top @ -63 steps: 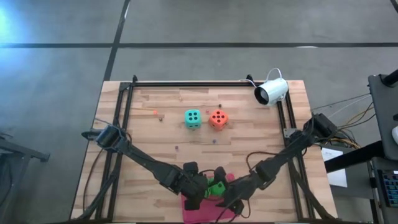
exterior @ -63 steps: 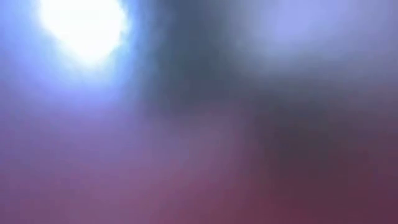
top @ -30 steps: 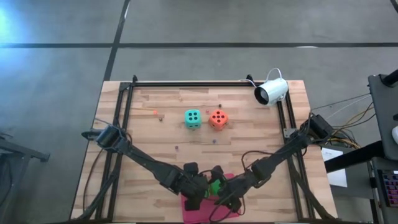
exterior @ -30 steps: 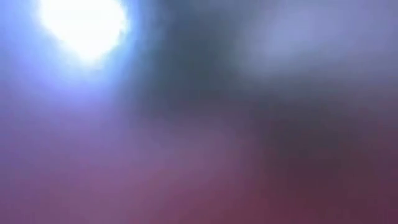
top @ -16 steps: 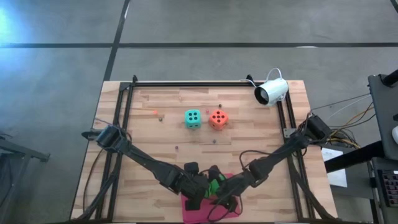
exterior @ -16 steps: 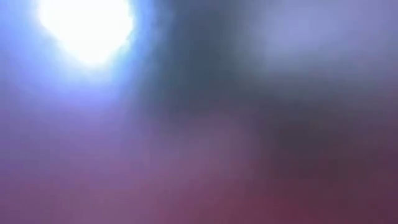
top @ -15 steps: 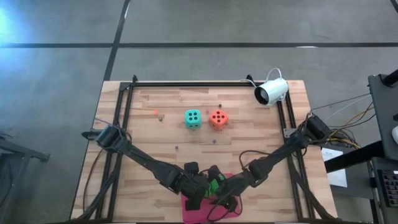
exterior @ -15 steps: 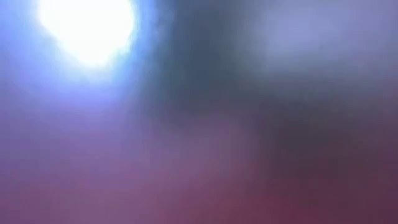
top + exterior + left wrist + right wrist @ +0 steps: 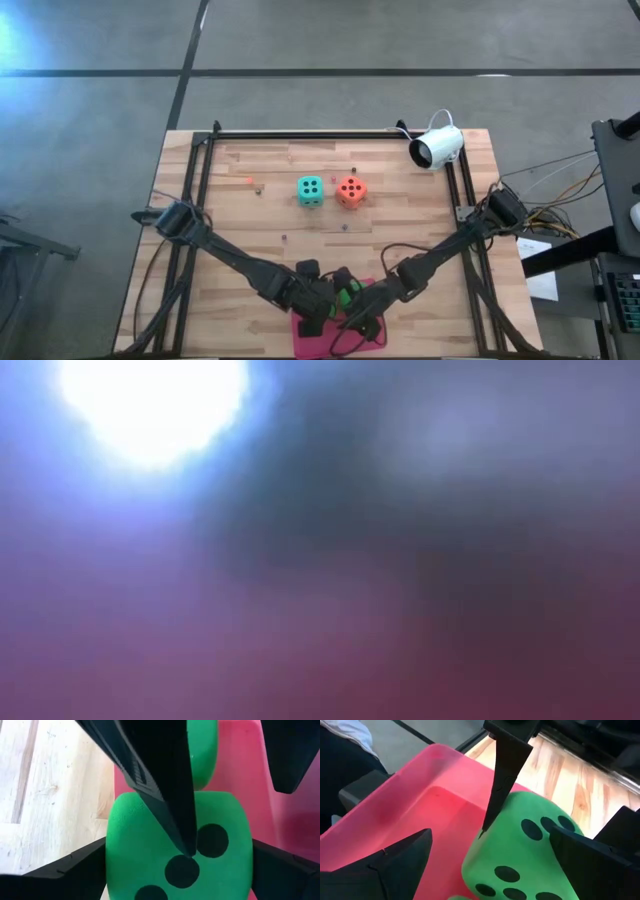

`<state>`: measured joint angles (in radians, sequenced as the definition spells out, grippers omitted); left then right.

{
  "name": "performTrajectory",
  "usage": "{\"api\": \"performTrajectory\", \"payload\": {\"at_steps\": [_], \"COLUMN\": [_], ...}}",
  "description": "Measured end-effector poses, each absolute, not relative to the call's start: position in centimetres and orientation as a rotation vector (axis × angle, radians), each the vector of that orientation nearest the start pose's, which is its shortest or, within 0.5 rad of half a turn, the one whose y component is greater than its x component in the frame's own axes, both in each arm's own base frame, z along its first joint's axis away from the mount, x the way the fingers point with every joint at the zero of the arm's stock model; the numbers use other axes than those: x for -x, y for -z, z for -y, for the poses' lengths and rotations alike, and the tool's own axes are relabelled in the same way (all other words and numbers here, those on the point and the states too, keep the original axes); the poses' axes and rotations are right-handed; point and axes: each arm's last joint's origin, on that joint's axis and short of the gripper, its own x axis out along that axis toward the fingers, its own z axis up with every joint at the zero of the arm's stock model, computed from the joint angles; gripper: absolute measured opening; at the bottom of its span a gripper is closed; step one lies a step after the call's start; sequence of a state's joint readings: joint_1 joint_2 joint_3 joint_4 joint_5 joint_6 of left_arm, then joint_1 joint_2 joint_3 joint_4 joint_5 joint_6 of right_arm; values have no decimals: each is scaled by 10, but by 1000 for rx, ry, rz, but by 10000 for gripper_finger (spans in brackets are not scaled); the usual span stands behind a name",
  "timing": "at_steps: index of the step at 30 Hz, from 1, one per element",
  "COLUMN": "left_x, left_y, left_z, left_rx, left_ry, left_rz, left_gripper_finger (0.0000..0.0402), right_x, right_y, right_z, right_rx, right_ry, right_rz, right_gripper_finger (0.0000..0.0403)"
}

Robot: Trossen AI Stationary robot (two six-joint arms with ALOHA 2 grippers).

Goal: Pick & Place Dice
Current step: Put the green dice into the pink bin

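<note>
A bright green die [image 9: 150, 850] sits between my left gripper's [image 9: 180, 870] fingers, over the edge of a pink tray [image 9: 420, 805]. The high view shows this die [image 9: 346, 296] between both grippers at the table's near edge. My right gripper [image 9: 490, 840] is open around the same die [image 9: 525, 845]; one of its fingers [image 9: 150, 780] crosses above it. A second green die [image 9: 202, 750] lies in the tray just behind. The teal die [image 9: 310, 190] and the orange-red die [image 9: 350, 190] rest side by side on the wood at mid-table. My left gripper is open around the green die, one finger [image 9: 75, 870] on the die's one side [image 9: 112, 855] and the other on the opposite side [image 9: 247, 860]. The die is tilted over the tray's rim; whether it rests on anything is hidden. My right gripper: I cannot tell whether its finger touches the die.
A white camera [image 9: 437, 147] stands at the far right corner of the wooden table [image 9: 250, 230]. Black frame rails [image 9: 300, 134] run along the far and side edges. The low view is blurred and shows nothing clearly.
My right gripper has moved mainly down, closing in on the green die and my left gripper. The left arm and the teal and orange-red dice have kept still.
</note>
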<state>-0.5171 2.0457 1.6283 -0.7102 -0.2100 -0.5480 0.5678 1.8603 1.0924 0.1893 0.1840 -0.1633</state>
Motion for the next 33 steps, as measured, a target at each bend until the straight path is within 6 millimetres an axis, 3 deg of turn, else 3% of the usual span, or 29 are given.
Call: {"api": "performTrajectory", "payload": {"at_steps": [10,19,33], "left_x": [-376,-377,-379], "left_y": [-207,-208,-208], "left_z": [207,207,206], "left_rx": [87,88,79], "left_ry": [-25,-27,-54], "left_rz": [-1092,-1076,-1049], "left_gripper_finger": [395,398,398], "right_x": [-333,-341,-339], "right_y": [-173,-189,-182], "right_z": [-205,-209,-207], "right_rx": [370,389,382], "right_ry": [-417,-421,-417], "right_rz": [-562,-497,-504], "right_gripper_finger": [400,400,400]}}
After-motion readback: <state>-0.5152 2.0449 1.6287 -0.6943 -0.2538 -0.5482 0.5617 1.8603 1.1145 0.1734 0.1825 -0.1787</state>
